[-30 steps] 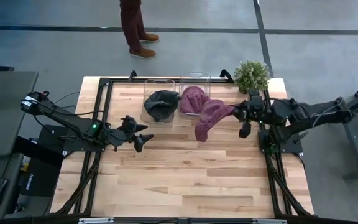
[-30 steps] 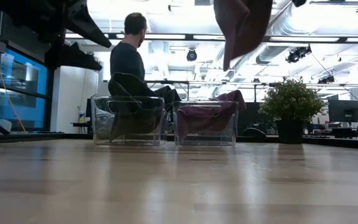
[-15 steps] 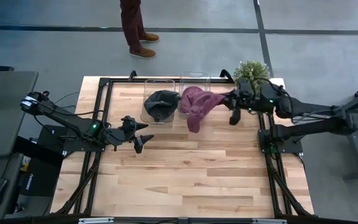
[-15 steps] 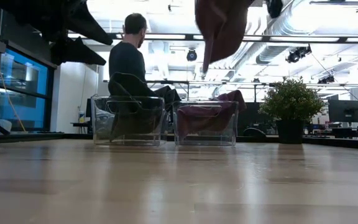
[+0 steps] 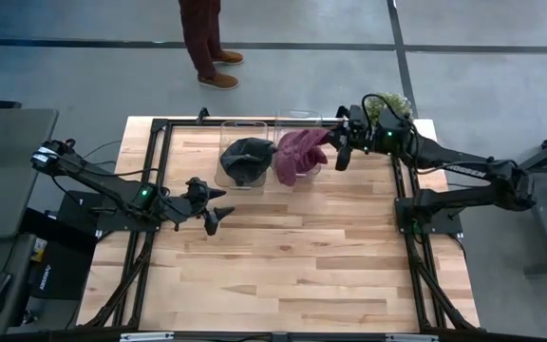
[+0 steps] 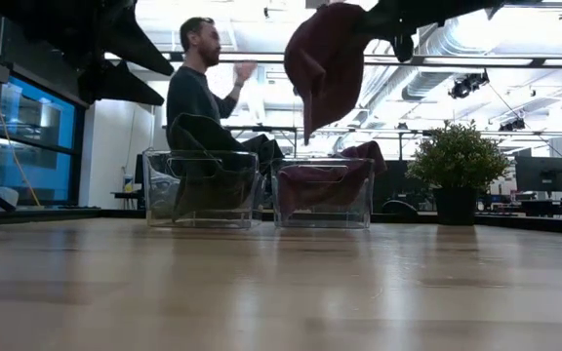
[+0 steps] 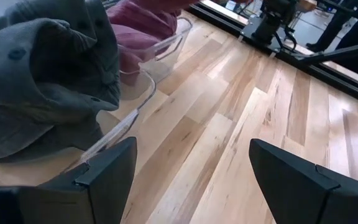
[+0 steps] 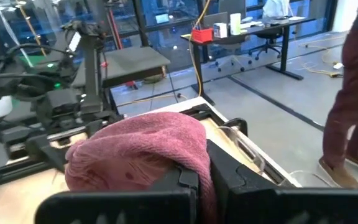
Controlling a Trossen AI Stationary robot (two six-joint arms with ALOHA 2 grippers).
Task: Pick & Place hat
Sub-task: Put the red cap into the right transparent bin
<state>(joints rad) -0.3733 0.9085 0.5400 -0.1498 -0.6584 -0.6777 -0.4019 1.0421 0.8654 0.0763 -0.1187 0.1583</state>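
Table: a pale wooden top (image 5: 283,266) framed by black rails, both arms reaching in over it from the sides.
Right arm: stretched toward the far edge of the table, its wrist up above the two clear bins.
Right gripper (image 5: 336,150): fingers clamped fully together on the maroon hat (image 5: 299,154); in the right wrist view the two fingers (image 8: 188,180) pinch the knit fabric right at their tips.
Maroon hat: hangs in the air from that grip, above the right-hand clear bin (image 6: 323,192), its loose end drooping toward the bin without touching it in the low view.
Right-hand clear bin: already holds more maroon fabric (image 6: 320,180), heaped up to and over the rim.
Left-hand clear bin (image 6: 201,187): just beside the other one, stuffed with a dark grey hat (image 5: 246,159) that spills over its edge.
Left arm: waits at the left side of the table, its gripper close to the left-hand clear bin.
Left gripper (image 5: 210,203): jaws spread wide, holding nothing.
Potted plant (image 6: 457,175): stands at the far right corner, behind the right arm's wrist.
Person (image 6: 197,86): stands beyond the far edge of the table, one hand raised.
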